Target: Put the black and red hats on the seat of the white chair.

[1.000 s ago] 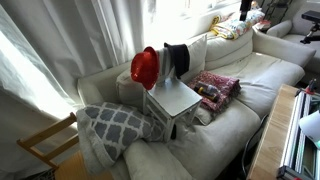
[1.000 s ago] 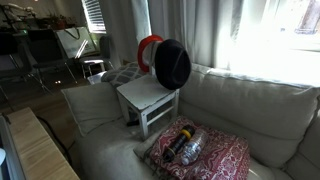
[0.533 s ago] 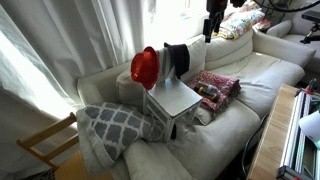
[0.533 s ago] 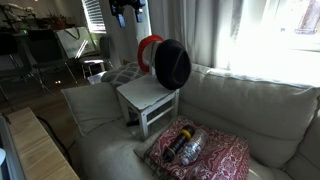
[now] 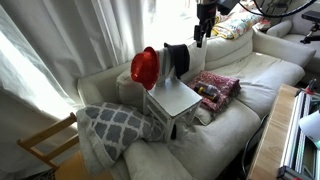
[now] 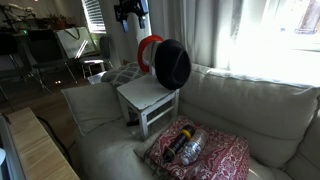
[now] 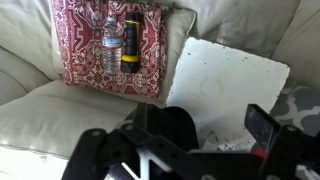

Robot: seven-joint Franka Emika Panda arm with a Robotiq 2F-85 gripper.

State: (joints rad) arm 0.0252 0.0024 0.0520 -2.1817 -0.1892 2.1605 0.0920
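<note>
My end effector (image 5: 199,38) hangs high over the white chair (image 5: 176,98), fingers spread wide in the wrist view, gripping nothing. Down there the red hat (image 5: 144,68) and the black hat (image 5: 177,58) perch side by side on the chair's backrest, not on the seat. Beside the chair, a red patterned cushion (image 7: 80,40) carries a water bottle (image 7: 113,42).

Both exterior views obliquely face the white chair (image 5: 175,98) (image 6: 148,92); wrist view looks down.
</note>
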